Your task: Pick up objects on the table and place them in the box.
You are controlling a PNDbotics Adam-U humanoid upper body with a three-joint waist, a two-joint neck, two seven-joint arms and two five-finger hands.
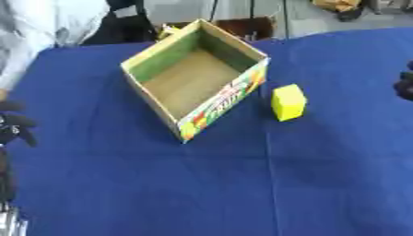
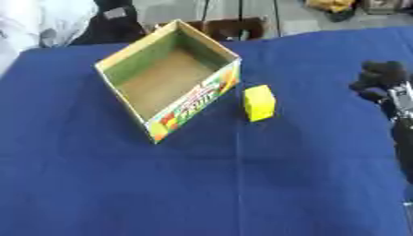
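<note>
An open cardboard box (image 1: pixel 151 87) with a colourful printed side stands on the blue cloth at the upper middle; nothing shows inside it. A yellow block (image 1: pixel 288 102) rests on the cloth just right of the box, apart from it. My right hand (image 2: pixel 380 79) hovers at the right edge, well to the right of the block, fingers curled and holding nothing. My left hand (image 1: pixel 14 123) shows at the left edge, far from the box, its fingers curled and empty.
The blue-covered table (image 1: pixel 202 184) stretches wide in front of the box. A person in white (image 1: pixel 40 27) stands at the far left edge. Dark gear and a brown carton (image 1: pixel 242 25) lie beyond the table's far edge.
</note>
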